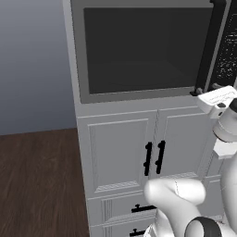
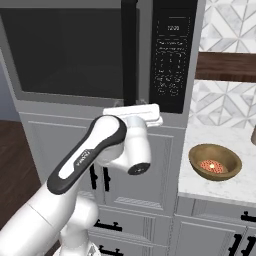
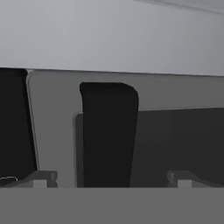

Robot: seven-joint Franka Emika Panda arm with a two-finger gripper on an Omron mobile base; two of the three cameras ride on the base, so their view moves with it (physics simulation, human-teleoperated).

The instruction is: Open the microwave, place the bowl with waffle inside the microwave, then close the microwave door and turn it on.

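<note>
The claw [image 3: 109, 177] gapes fully open, holding nothing, its two tips either side of the black bar handle [image 3: 108, 135] on the one microwave door [image 1: 139, 51], which is shut. One bowl [image 2: 215, 162] sits on the worktop [image 2: 200, 185], right of the microwave [image 2: 172, 55].

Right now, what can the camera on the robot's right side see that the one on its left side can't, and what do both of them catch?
The right base view alone shows the white counter with the bowl holding the waffle, the patterned tile wall, and the control strip's display and buttons. The left base view shows more of the brown wooden floor and grey wall. Both show the microwave door, shut, its black bar handle, the grey cabinets below, and the arm reaching toward the handle's lower end.
</note>
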